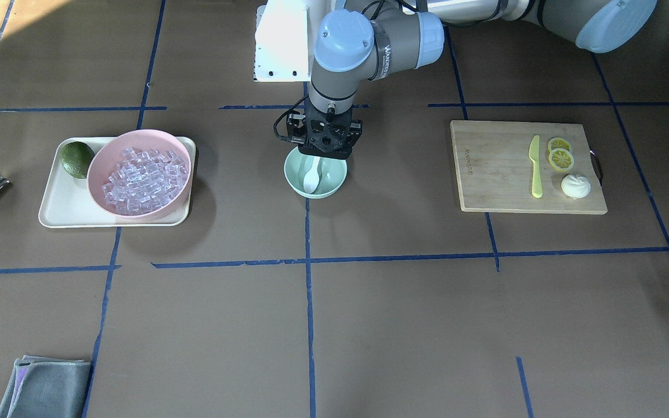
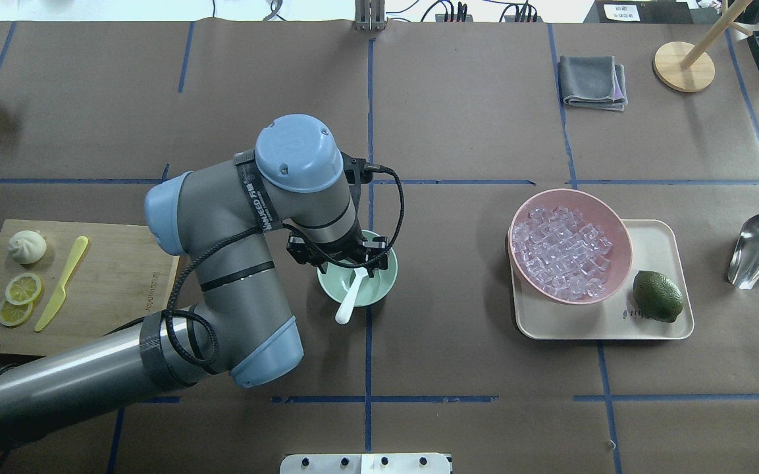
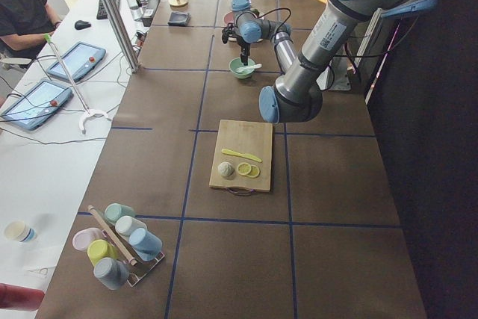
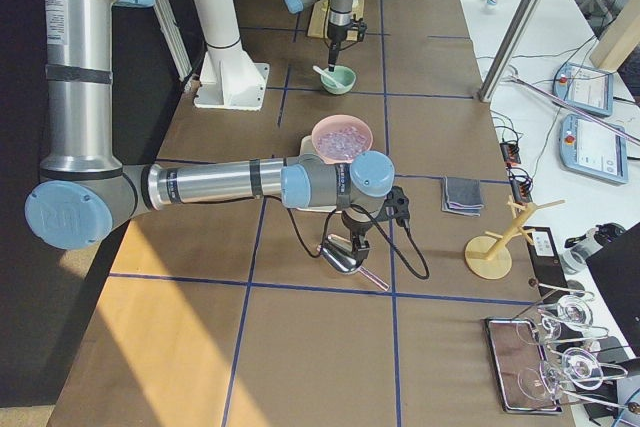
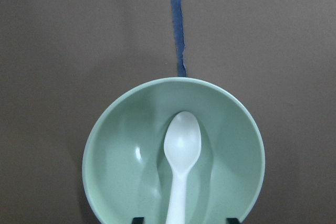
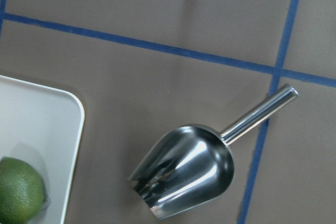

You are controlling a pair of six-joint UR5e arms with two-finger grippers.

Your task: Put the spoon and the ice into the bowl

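Our left end effector (image 1: 321, 154) hangs spread over the spoon (image 1: 311, 181) in the bowl (image 1: 296, 177); right end effector (image 4: 352, 245), above the metal scoop, how far open we cannot tell.

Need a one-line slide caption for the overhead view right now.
Left gripper open above the mint-green bowl, spoon resting inside; ice cubes fill the pink bowl on the tray.
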